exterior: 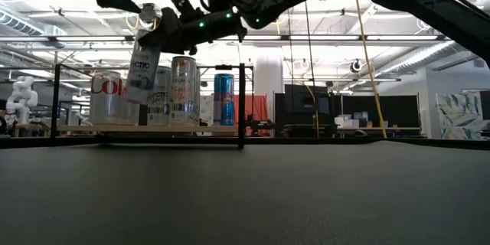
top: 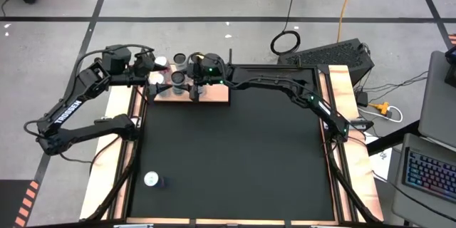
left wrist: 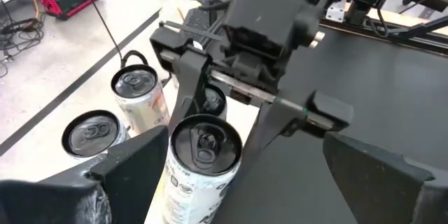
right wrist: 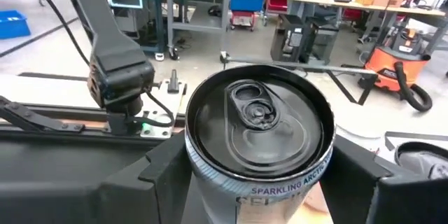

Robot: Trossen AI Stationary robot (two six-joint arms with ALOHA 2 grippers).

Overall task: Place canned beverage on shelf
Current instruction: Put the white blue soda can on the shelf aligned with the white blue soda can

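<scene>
A white canned beverage with a black top hangs tilted above the light-wood shelf, with my right gripper shut on it. The shelf stands at the mat's far edge, left of the middle. My left gripper stands open just left of and above the can; in the left wrist view its wide-apart fingers frame the can without touching it. My right gripper pinches the can's upper wall, just under the rim, between its two fingers, one on each side. The fingers come nearly level from the table's right. The can is lifted clear of the shelf, with its top leaning toward the gripper.
Several other cans stand upright on the shelf: a red-lettered one, a silver one and a blue one. Thin black rods rise at the shelf's corners. One more can stands on the black mat near its front left corner.
</scene>
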